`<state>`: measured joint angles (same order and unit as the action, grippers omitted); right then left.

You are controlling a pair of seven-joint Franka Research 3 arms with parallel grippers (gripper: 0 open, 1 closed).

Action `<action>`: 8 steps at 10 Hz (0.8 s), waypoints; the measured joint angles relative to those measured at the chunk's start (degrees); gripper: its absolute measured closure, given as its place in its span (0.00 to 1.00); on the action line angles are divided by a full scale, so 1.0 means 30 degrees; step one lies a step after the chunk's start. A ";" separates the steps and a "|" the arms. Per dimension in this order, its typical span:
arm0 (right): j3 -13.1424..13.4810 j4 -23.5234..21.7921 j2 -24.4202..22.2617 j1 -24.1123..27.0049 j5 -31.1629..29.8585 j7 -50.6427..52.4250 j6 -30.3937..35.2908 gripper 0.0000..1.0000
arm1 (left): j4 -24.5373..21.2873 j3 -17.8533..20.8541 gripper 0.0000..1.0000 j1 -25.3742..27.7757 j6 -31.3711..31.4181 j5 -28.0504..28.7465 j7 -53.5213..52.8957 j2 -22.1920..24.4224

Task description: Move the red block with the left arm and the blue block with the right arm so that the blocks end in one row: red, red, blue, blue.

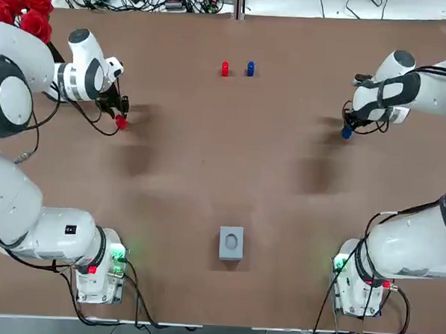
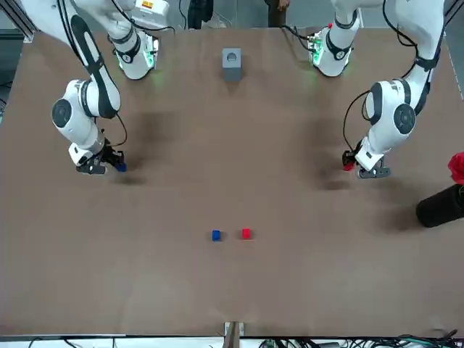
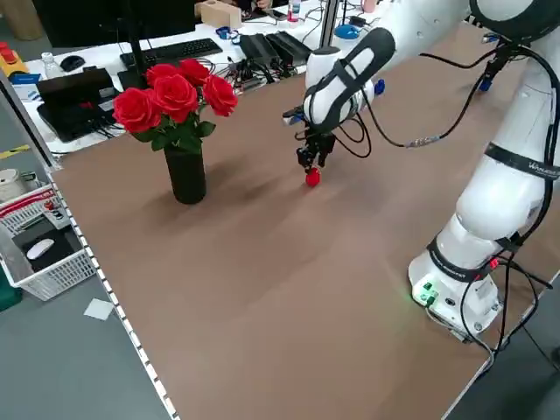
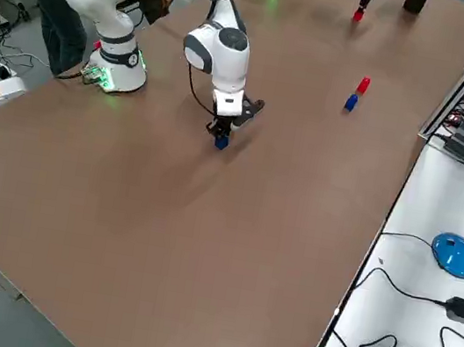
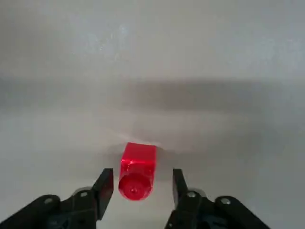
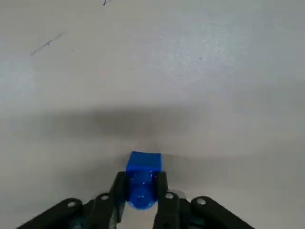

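The left claw stood low over the robot's left part of the surface, released, its fingers on either side of the red block with a narrow gap at each side. That block sat between the fingertips, a little beyond them, resting on the surface as far as could be seen.

The right claw was low over the robot's right part of the surface, clenched on the blue block, both fingers pressed against its sides. Whether this block touched the surface could not be told.

Between the two claws, and farther from the arms' bases than either, a second red block and a second blue block stood just beside each other but apart, the red one toward the left claw, the blue one toward the right.
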<state>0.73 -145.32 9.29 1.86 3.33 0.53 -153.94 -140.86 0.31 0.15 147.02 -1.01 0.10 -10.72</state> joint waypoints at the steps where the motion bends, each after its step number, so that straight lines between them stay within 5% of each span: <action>1: 0.0005 0.0000 0.0003 0.0000 0.0002 -0.0002 -0.0030 0.70 | -0.0085 0.0000 0.47 0.0000 0.0000 0.0000 0.0000 -0.0016; 5: 0.0031 -0.0014 0.0136 0.0001 0.0009 -0.0010 -0.0693 0.70 | -0.0183 0.0006 0.69 0.0004 0.0035 0.0006 -0.0001 -0.0011; 8: 0.0032 0.0107 0.0406 0.0001 0.0009 -0.0010 -0.1584 0.70 | -0.0002 0.0007 0.70 0.0060 0.0158 0.0014 -0.0037 -0.0010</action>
<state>0.82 -145.00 10.51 1.86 3.35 0.50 -158.69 -140.86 0.34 0.33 147.50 -0.97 -0.01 -10.75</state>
